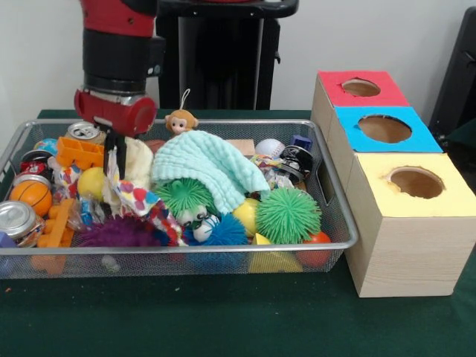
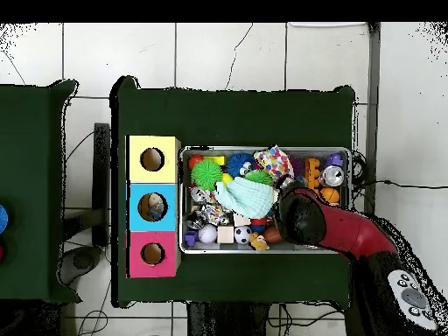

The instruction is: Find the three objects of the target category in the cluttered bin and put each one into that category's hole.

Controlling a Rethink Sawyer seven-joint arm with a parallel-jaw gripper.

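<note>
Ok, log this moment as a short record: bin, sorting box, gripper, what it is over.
bin: wire mesh bin, crowded with toys
top layer: mint cloth draped over the middle
sorting box: wooden box beside the bin, with red hole, blue hole, yellow hole
gripper: gripper over the left-middle of the bin, by the orange block
grip state: closed on the polka-dot cloth
</note>
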